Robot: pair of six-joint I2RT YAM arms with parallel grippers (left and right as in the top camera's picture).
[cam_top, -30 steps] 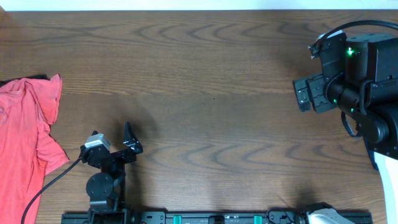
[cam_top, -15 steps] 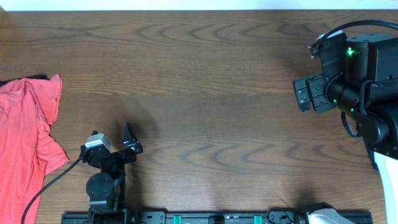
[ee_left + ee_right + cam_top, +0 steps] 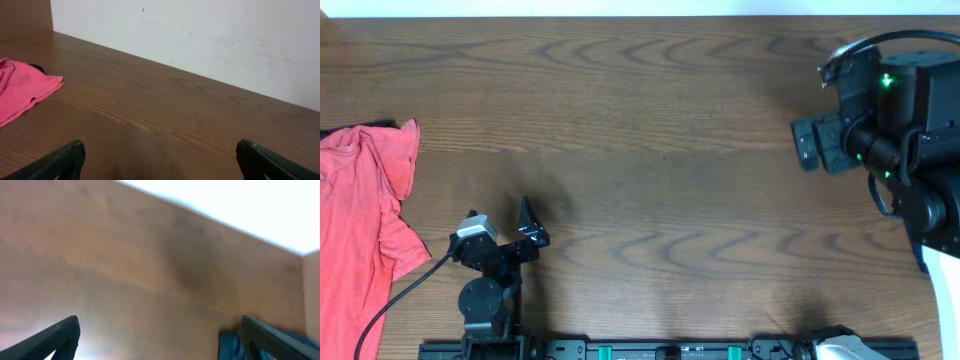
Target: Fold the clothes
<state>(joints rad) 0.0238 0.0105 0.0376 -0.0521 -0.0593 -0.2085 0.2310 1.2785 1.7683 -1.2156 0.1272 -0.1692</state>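
Clothes (image 3: 365,215), a crumpled red garment, lie at the table's (image 3: 650,150) left edge, partly cut off. Right wrist view's blurred; the dark shape (image 3: 234,342) there looks like blue cloth. Left gripper (image 3: 160,152) and right gripper (image 3: 160,327) jaws spread wide, empty.

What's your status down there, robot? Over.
Left gripper open, empty. Right gripper open, empty. Pink garment crumpled at table left edge, untouched. No obstacle seen.

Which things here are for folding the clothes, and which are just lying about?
For the job: the crumpled pink-red garment, the left gripper, the right gripper.
Just there: the wooden table, the black cable, the white wall.
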